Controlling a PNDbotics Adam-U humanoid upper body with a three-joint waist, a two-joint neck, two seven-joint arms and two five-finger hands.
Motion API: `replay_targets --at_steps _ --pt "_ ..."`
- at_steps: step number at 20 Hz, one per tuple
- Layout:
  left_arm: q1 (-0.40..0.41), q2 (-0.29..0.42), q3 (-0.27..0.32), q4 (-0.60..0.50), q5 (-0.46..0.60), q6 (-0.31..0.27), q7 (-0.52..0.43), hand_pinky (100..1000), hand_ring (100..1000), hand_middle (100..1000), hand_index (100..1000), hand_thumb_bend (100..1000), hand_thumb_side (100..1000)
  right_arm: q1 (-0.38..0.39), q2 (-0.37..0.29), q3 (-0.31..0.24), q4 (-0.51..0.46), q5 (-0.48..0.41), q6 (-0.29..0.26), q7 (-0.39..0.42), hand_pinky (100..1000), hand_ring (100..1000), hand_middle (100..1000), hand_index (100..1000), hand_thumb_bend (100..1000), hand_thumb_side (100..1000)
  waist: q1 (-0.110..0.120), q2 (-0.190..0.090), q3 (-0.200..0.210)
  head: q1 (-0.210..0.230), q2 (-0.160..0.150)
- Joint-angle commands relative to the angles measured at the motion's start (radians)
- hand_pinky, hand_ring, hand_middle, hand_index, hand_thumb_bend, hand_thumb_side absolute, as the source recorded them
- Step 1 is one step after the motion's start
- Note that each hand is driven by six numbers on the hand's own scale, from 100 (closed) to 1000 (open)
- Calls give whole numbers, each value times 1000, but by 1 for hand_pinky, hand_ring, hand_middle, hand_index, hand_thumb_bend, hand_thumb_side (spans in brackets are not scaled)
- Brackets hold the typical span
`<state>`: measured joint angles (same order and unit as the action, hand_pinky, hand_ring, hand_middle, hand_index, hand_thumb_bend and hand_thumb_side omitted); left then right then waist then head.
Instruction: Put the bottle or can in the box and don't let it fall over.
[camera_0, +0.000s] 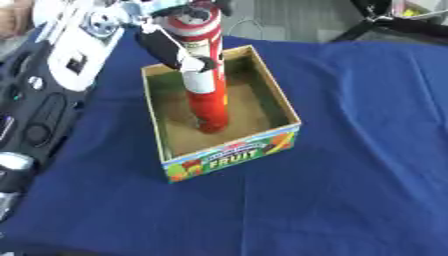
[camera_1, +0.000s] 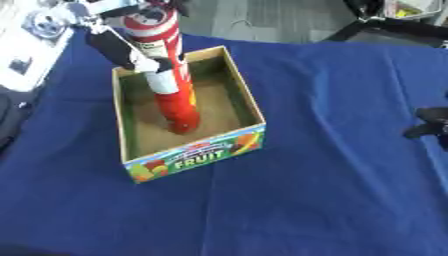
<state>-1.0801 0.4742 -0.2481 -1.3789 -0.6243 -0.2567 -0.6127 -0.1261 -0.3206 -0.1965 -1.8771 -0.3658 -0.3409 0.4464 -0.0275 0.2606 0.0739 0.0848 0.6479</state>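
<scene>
Blue cloth covers the table nearest the camera, and on it, slightly left of the middle, sits an open cardboard box with a printed fruit label on its near wall. Inside stands a tall red can, its base on or just above the box floor near the middle, its top leaning slightly to the left. The left hand is clasped round the can's upper part, fingers curled across the white band. At the table's right edge a dark shape shows in the right eye view, likely the right hand; I cannot tell how its fingers lie.

The placing looks nearly done. To finish well, the can should be brought fully upright and its base felt flat on the floor before the fingers open. Being tall and narrow, it will tip easily, so the hand should open gently and draw straight up and away without brushing it.
</scene>
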Motion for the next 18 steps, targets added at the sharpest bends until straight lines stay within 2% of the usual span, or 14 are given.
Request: replay_targets --at_steps 1,6,7,8,9,10,11,12,13,14,15,16,17,18 --pt "-19 28 18 -23 5 -1 9 1000 923 875 827 459 630 -3 -14 -6 -16 -3 2 1 1000 638 708 923 100 653 2 -20 2 -3 -5" --pt "-27 35 31 -55 46 13 24 1000 913 870 821 427 598 0 -14 -5 -14 -3 3 3 1000 638 708 924 100 654 2 -25 6 -3 -2" --pt "-27 37 33 -60 53 17 27 986 908 868 818 360 693 1 -14 -5 -14 -3 3 4 1000 638 708 924 100 653 2 -26 7 -3 -2" --pt "-27 40 37 -69 64 21 33 956 900 865 814 389 575 2 -14 -5 -13 -4 3 4 1000 638 708 924 100 653 1 -28 7 -4 0" --pt "-27 43 43 -80 79 28 38 950 898 864 814 385 572 4 -14 -6 -13 -4 3 4 1000 638 708 924 100 653 0 -30 9 -5 1" --pt "-26 48 51 -94 96 36 45 890 888 861 810 346 555 5 -15 -6 -13 -4 2 3 1000 639 709 923 100 652 -1 -32 11 -7 3" --pt "-25 55 62 -111 118 48 54 871 884 860 809 321 550 7 -16 -7 -13 -4 1 3 1000 639 709 923 100 652 -1 -34 14 -10 5" --pt "-23 65 79 -130 148 66 72 753 858 848 800 200 514 7 -17 -8 -13 -5 0 1 1000 639 709 923 100 652 -2 -36 19 -12 8" --pt "-20 77 96 -152 187 90 100 722 853 847 800 195 511 8 -19 -8 -14 -7 -2 0 1000 639 709 923 100 652 -2 -39 22 -14 10" --pt "-16 89 112 -173 229 113 131 629 835 842 801 100 700 9 -20 -9 -14 -8 -3 -2 1000 640 709 922 100 665 -2 -41 26 -16 11" --pt "-8 107 132 -197 281 138 171 598 828 838 801 107 494 10 -21 -11 -15 -10 -4 -4 1000 640 709 922 100 651 -3 -44 31 -19 12" --pt "5 130 153 -228 342 161 221 540 813 829 799 100 478 11 -23 -13 -16 -12 -5 -7 1000 640 709 921 100 651 -3 -47 35 -24 14" --pt "20 151 167 -257 403 180 266 528 810 828 799 100 483 13 -24 -15 -17 -13 -6 -9 1000 640 709 921 100 651 -4 -49 39 -29 15" --pt "37 170 181 -285 468 195 309 485 797 822 796 100 521 14 -24 -16 -17 -14 -7 -12 1000 641 709 921 100 650 -5 -52 44 -35 17"
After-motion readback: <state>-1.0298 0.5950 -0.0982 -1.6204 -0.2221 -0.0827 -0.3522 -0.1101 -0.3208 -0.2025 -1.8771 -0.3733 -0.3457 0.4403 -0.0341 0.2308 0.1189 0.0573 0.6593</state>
